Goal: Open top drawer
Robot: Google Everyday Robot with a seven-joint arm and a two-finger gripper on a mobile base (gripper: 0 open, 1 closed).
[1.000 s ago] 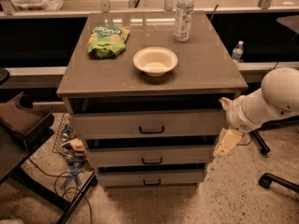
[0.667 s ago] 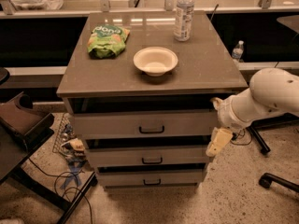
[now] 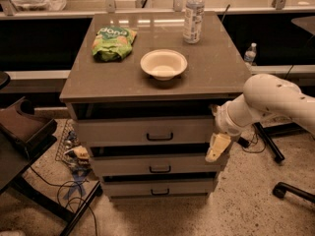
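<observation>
The gripper (image 3: 217,147) hung at the right end of the top drawer (image 3: 142,131), down by its lower corner and well right of the drawer's dark handle (image 3: 160,136). It was open. The drawer looked shut. Above the drawer, the green snack bag (image 3: 113,43) had white lettering I couldn't read.

Green crinkled snack bag (image 3: 113,42) on the grey-brown bench (image 3: 216,77): white lettering, read roughly as "dona", uncertain. Clear plastic water bottle (image 3: 193,14): label illegible. No marks legible on the pale pincer (image 3: 216,149), which hung by the right end of the wide grey top drawer (image 3: 123,131).
</observation>
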